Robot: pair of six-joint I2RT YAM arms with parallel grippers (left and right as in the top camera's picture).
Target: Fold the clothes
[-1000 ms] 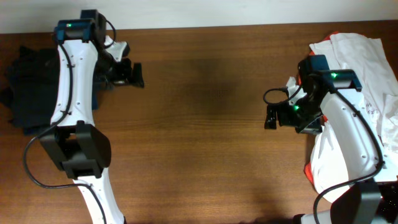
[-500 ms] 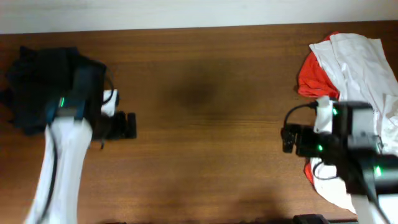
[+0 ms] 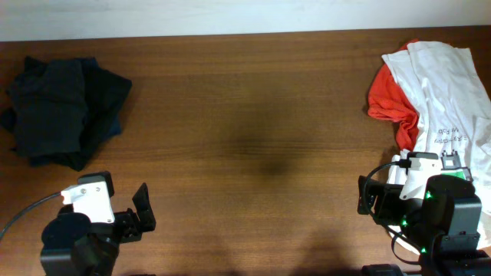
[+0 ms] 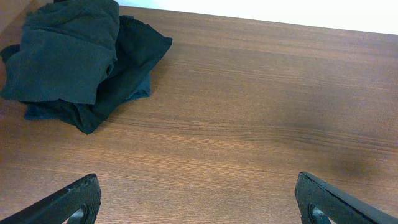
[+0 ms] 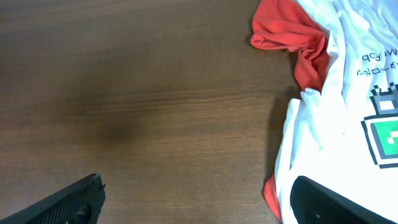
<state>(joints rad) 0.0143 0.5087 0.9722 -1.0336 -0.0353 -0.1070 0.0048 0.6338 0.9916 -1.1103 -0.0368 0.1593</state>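
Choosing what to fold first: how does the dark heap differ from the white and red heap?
The dark heap is blackish-green, no print showing; the white and red heap is bright, its white shirt printed. The dark heap lies far left; the white and red heap far right, running off the overhead edge. Both are crumpled, unfolded.

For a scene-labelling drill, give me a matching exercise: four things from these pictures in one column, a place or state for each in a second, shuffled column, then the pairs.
Column one
1. dark clothes pile
2. white T-shirt
3. red-orange garment
4. left gripper

Column two
a. open, holding nothing
b. crumpled at the far left of the table
c. lying on top, printed lettering showing
d. poking out from beneath another garment

Pairs: 1-b, 2-c, 3-d, 4-a
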